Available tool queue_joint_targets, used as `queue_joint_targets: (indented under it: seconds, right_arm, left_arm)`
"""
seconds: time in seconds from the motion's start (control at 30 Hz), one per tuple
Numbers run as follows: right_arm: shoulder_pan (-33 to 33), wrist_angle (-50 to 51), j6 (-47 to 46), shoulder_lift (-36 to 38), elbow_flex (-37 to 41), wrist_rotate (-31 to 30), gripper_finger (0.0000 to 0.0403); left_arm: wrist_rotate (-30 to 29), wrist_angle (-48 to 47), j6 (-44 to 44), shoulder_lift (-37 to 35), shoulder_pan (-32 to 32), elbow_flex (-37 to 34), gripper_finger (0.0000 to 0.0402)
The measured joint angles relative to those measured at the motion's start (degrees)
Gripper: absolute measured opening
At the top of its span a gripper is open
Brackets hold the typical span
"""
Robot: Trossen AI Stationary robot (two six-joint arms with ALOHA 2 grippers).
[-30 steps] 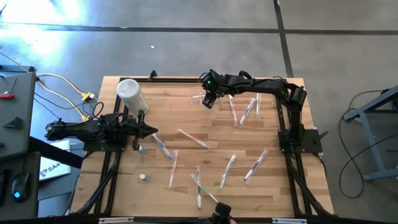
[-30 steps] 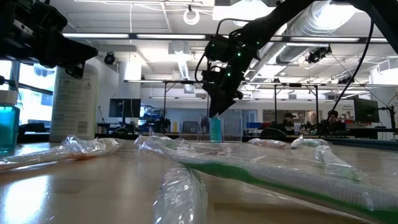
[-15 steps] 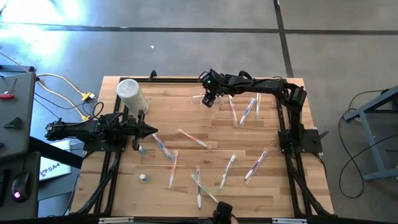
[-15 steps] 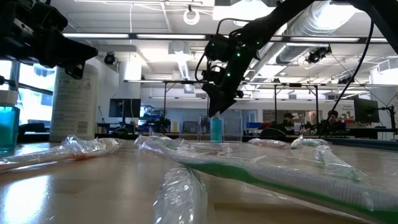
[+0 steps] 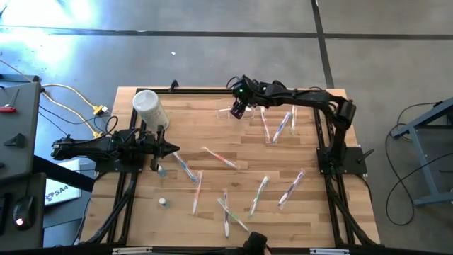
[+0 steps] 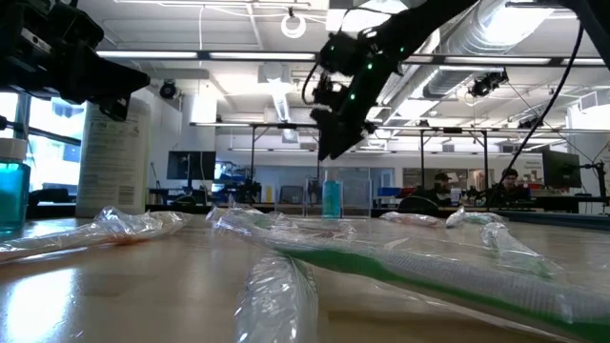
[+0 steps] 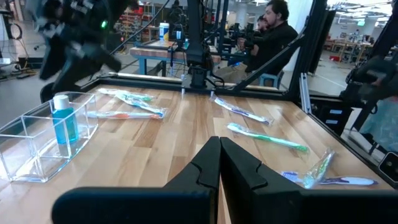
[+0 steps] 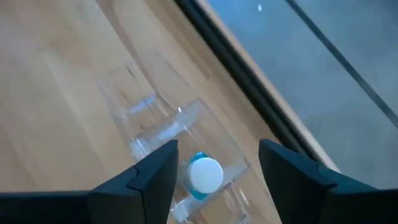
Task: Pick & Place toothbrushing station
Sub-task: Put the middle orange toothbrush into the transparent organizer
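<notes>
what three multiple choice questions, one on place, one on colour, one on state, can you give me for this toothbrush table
1. Where does the clear holder stand?
A. near the table's far edge, below the right gripper
B. beside the white canister
C. at the table's near edge

2. What colour is the liquid in the small bottle inside the holder?
A. red
B. blue
C. yellow

3. How do the right gripper's fingers stand?
A. shut on the bottle
B. shut on a toothbrush
C. open, above the holder, holding nothing

Answers: 1 A, the high view shows it by the far edge under that arm. 2 B, the left wrist view shows blue under a white cap. 3 C, the right wrist view shows the fingers apart, with the bottle cap below.
</notes>
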State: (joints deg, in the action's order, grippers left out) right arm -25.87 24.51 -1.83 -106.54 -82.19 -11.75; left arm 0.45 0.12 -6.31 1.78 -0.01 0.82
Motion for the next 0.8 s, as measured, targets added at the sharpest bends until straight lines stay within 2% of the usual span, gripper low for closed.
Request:
queue_joint_targets:
  seconds: [0.2, 0.4, 0.67, 0.8]
  right_arm:
    - [2.84, 5.90, -0.04, 8.67, -0.02, -0.05, 0.0216]
    - [7.64, 20.07, -4.49, 19.08, -0.04, 0.75, 0.0208]
    - [15.61, 44.88, -22.44, 31.41, -0.04, 1.42, 0.0172]
    - [21.02, 52.87, -32.32, 36.15, -0.04, 1.11, 0.0155]
  left_arm:
    - [0.02, 0.00, 0.00, 0.01, -0.01, 0.01, 0.0008]
    - [0.01, 0.00, -0.25, 0.01, 0.00, 0.00, 0.0008]
    - [0.02, 0.00, -1.68, 0.00, -0.02, 0.00, 0.0008]
    - [0.02, 0.00, -1.70, 0.01, -0.01, 0.00, 0.0008]
